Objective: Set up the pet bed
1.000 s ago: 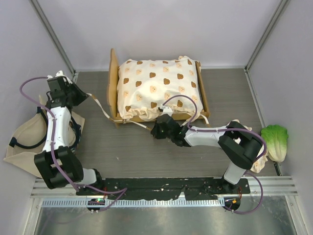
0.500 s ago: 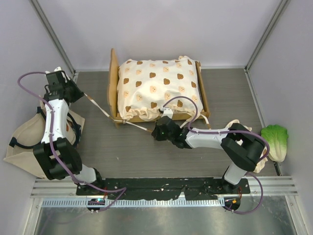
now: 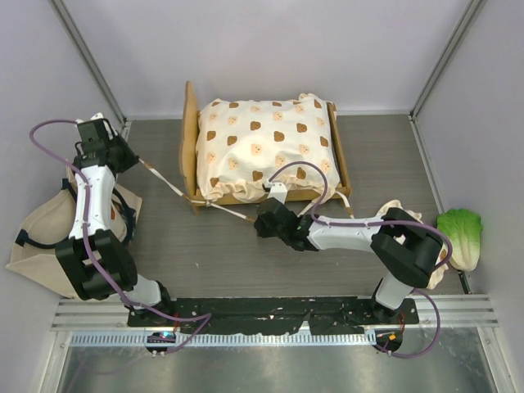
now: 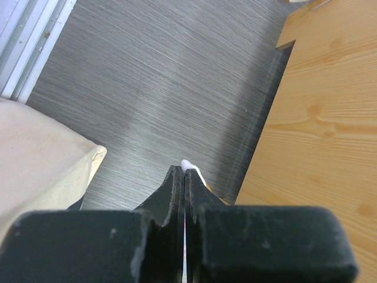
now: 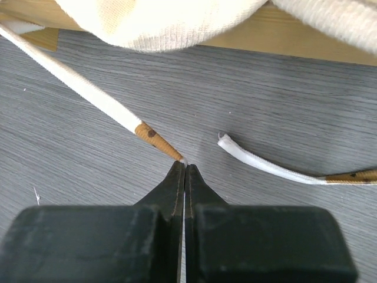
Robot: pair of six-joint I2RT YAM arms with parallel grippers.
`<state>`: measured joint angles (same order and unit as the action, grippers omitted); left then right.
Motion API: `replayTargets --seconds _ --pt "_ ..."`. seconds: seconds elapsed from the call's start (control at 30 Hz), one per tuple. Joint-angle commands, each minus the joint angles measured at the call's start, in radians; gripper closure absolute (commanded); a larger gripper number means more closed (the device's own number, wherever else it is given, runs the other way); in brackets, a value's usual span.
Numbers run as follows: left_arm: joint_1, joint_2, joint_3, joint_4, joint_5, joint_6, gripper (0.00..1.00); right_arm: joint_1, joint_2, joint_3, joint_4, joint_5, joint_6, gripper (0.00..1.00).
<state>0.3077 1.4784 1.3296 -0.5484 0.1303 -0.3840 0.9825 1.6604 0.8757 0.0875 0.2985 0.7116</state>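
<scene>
The pet bed (image 3: pixel 190 123), a light-wood frame, stands at the back middle with the cream bear-print cushion (image 3: pixel 266 147) on it. White ties with brown tips run off the cushion's front left corner. My left gripper (image 3: pixel 133 158) is shut on one tie (image 3: pixel 168 182), held taut out to the left. In the left wrist view the gripper (image 4: pixel 185 171) shows the tie's white tip (image 4: pixel 188 165) beside the wooden headboard (image 4: pixel 318 118). My right gripper (image 3: pixel 259 223) is shut on a second tie (image 3: pixel 231 213). In the right wrist view the gripper (image 5: pixel 185 166) pinches the brown tip (image 5: pixel 158 140).
A beige tote bag (image 3: pixel 45 237) lies at the left edge; it also shows in the left wrist view (image 4: pixel 41 159). A green lettuce toy (image 3: pixel 460 233) lies at the right wall. A loose tie end (image 5: pixel 265 165) lies on the grey table below the cushion (image 5: pixel 165 23).
My left gripper has moved slightly to the left, pulling its tie straighter. My right gripper has stayed almost still with its tie. The bed has not moved.
</scene>
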Motion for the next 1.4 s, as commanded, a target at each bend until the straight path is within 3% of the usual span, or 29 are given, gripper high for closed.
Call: replayTargets --seconds 0.0,0.17,0.27,0.33,0.37,0.47,0.57,0.7,0.73,0.77,1.03,1.07,1.23,1.37 --pt "0.011 -0.003 0.072 0.039 -0.048 0.033 1.0 0.007 -0.039 0.022 -0.081 0.116 -0.015 0.99" --pt "0.008 -0.018 0.056 0.044 0.099 0.014 1.0 0.008 -0.031 0.025 -0.042 0.019 -0.037 0.99" --pt "-0.016 -0.052 0.06 0.019 0.157 0.02 0.88 0.011 -0.053 0.019 0.044 -0.095 -0.072 0.8" --pt "-0.03 -0.094 0.056 -0.004 0.166 0.017 0.87 0.015 -0.074 0.023 0.073 -0.13 -0.095 0.69" --pt "-0.035 -0.11 0.051 -0.011 0.166 0.02 0.74 0.019 -0.085 0.023 0.078 -0.157 -0.095 0.66" --pt "-0.035 -0.171 0.028 -0.035 0.172 0.02 0.47 0.022 -0.142 0.017 0.08 -0.168 -0.1 0.57" --pt "-0.035 -0.22 0.022 -0.061 0.172 0.023 0.31 0.025 -0.221 -0.009 0.066 -0.139 -0.1 0.55" --pt "-0.041 -0.277 0.045 -0.102 0.219 0.011 0.23 0.025 -0.327 -0.024 0.002 0.0 -0.103 0.55" --pt "-0.048 -0.289 0.048 -0.102 0.23 0.004 0.15 0.021 -0.341 -0.014 -0.014 0.028 -0.107 0.54" --pt "-0.062 -0.306 0.049 -0.104 0.23 -0.003 0.01 0.015 -0.355 -0.003 -0.049 0.049 -0.11 0.49" --pt "-0.298 -0.487 -0.021 -0.113 0.097 -0.03 0.0 -0.105 -0.251 0.302 -0.161 -0.001 -0.223 0.45" --pt "-0.33 -0.503 -0.045 -0.113 0.094 -0.036 0.0 -0.113 -0.222 0.339 -0.175 -0.001 -0.234 0.39" --pt "-0.371 -0.564 -0.118 -0.114 0.097 -0.058 0.01 -0.169 -0.009 0.705 -0.33 0.059 -0.273 0.36" --pt "-0.378 -0.624 -0.187 -0.102 0.144 -0.095 0.0 -0.222 0.195 0.897 -0.373 0.102 -0.301 0.34"
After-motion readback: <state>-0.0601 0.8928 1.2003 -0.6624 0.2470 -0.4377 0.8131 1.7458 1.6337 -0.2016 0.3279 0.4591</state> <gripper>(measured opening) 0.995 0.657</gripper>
